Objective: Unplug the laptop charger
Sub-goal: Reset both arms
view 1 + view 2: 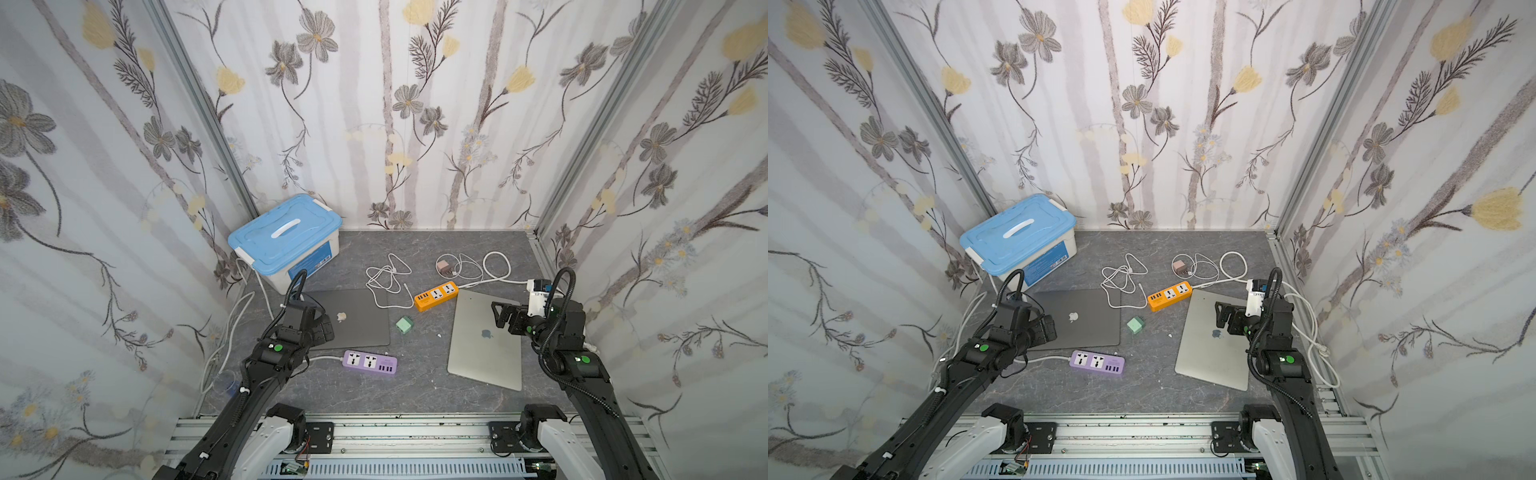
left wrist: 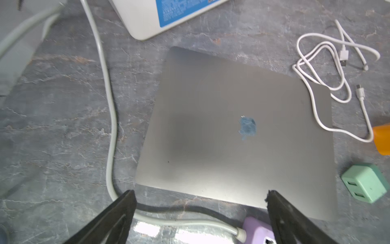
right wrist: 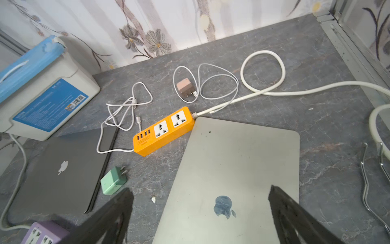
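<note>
The left pincer [image 2: 200,193] hung wide above the dark laptop [image 1: 357,324]. On the table [image 1: 415,390], between it and the silver laptop [image 1: 484,357], lay the green charger [image 1: 404,324] (prongs bare), near the orange power strip [image 1: 436,296]. A pink charger [image 1: 443,266] lay behind. The right pincer [image 3: 200,189] gaped wide over the silver laptop.

- The purple power strip [image 2: 256,229], beside the dark laptop [image 2: 232,147], is running off the left wrist view's edge, partly behind the jaws.
- The orange power strip [image 2: 382,138] is showing only one end there.
- The left arm [image 1: 270,361] is covering that laptop's corner in both top views.
</note>
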